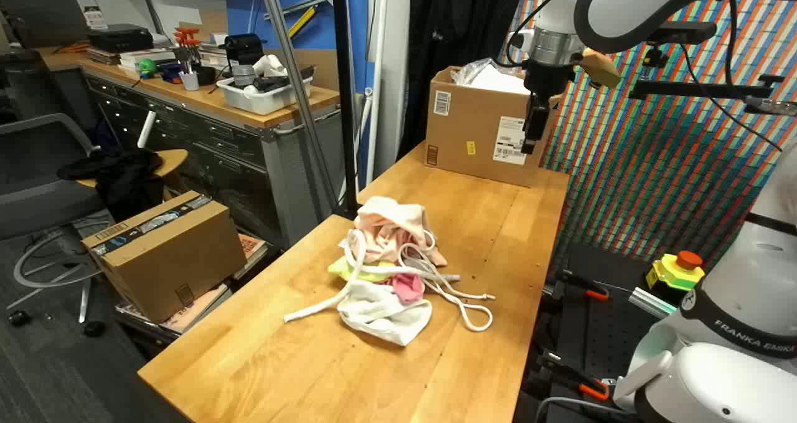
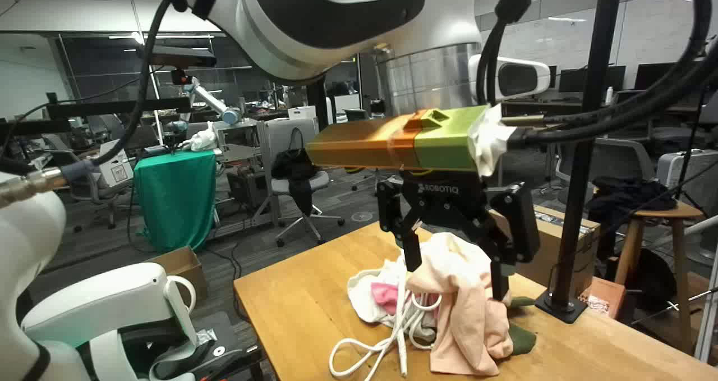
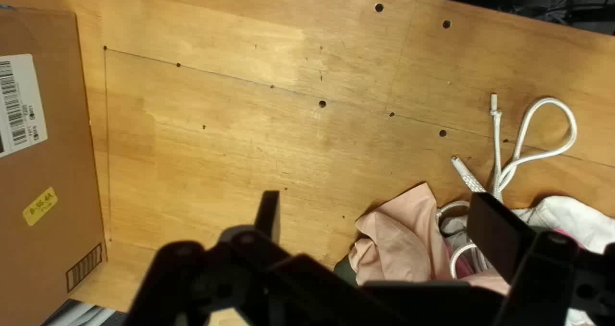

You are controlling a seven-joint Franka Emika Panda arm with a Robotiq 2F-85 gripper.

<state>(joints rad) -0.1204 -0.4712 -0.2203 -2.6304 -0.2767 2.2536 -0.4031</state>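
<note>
My gripper point(image 1: 532, 137) is open with nothing between its fingers, above the wooden table and in front of a large cardboard box. In an exterior view, the gripper point(image 2: 455, 274) overlaps a pile of cloths, and in the wrist view its fingers point(image 3: 379, 215) are spread apart above the table. The pile has a peach cloth point(image 1: 389, 223), a white cloth point(image 1: 383, 314), a small pink cloth point(image 1: 408, 287) and a yellow-green cloth point(image 1: 373, 275). White cords point(image 3: 497, 148) lie looped over it. A dark green cloth point(image 2: 521, 339) shows under the peach cloth point(image 3: 399, 244).
The cardboard box point(image 1: 461, 127) stands at the far end of the table point(image 1: 299, 373); it also shows in the wrist view point(image 3: 57, 172). A black post point(image 2: 583, 145) rises at the table's edge. A red-and-yellow emergency stop point(image 1: 675, 270) sits beside the robot's base.
</note>
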